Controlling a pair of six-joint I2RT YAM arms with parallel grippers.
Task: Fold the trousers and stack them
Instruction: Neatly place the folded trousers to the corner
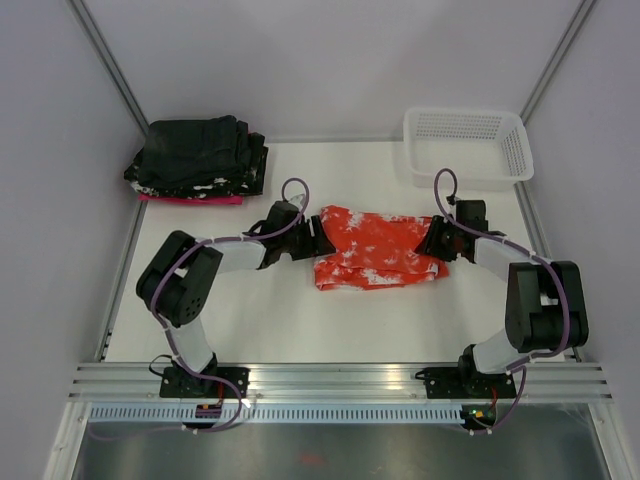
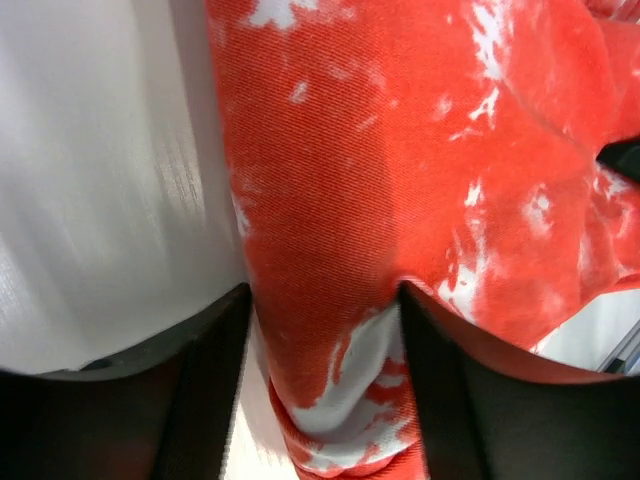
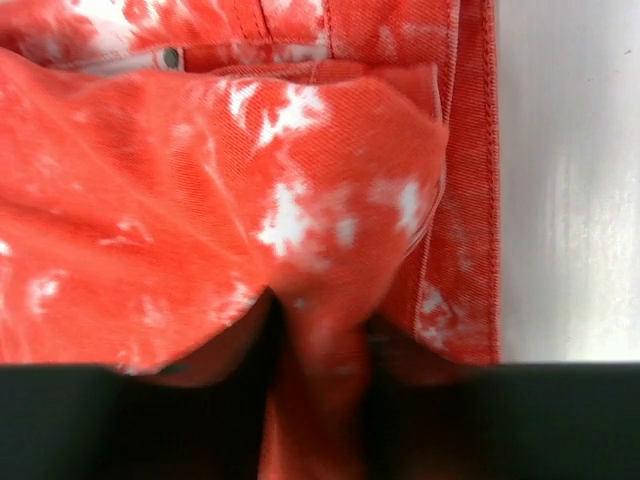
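From above, the trousers lie bunched in a rough band at the centre of the counter; the left tool sits at their left end and the right tool at their right end; a black folded stack rests on a pink cloth at upper left, and a white basket stands at upper right.

In the left wrist view the trousers fill the middle and right of the frame; the dark fingers of the left tool stand apart, straddling a folded edge without pinching it; pale counter shows to the left.

In the right wrist view a ridge of fabric is gathered between the right tool's jaws at bottom centre, and it looks clamped there; a stitched hem runs down the right side.

The fabric appears to be medium-weight, fairly firm denim; the best hold is probably at a seam or layered edge, taking every layer at once.
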